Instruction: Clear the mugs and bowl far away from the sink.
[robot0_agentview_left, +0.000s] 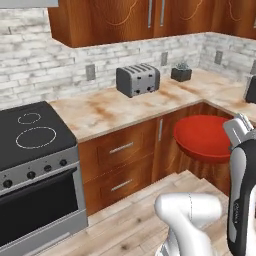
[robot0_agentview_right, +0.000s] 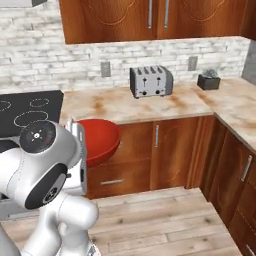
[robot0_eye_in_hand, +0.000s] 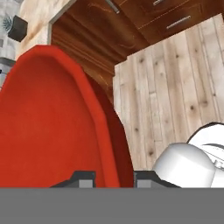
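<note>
Bowl (robot0_agentview_left: 202, 137) red, tipped on edge, held off floor before cabinets (robot0_agentview_left: 125, 155); end effector (robot0_eye_in_hand: 113, 177) clamped on rim.

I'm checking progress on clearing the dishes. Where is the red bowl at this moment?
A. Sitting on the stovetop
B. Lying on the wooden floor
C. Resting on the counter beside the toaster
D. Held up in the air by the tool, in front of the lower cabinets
D: the red bowl hangs clear of counter and floor before the cabinets, its rim pinched in the tool.
</note>
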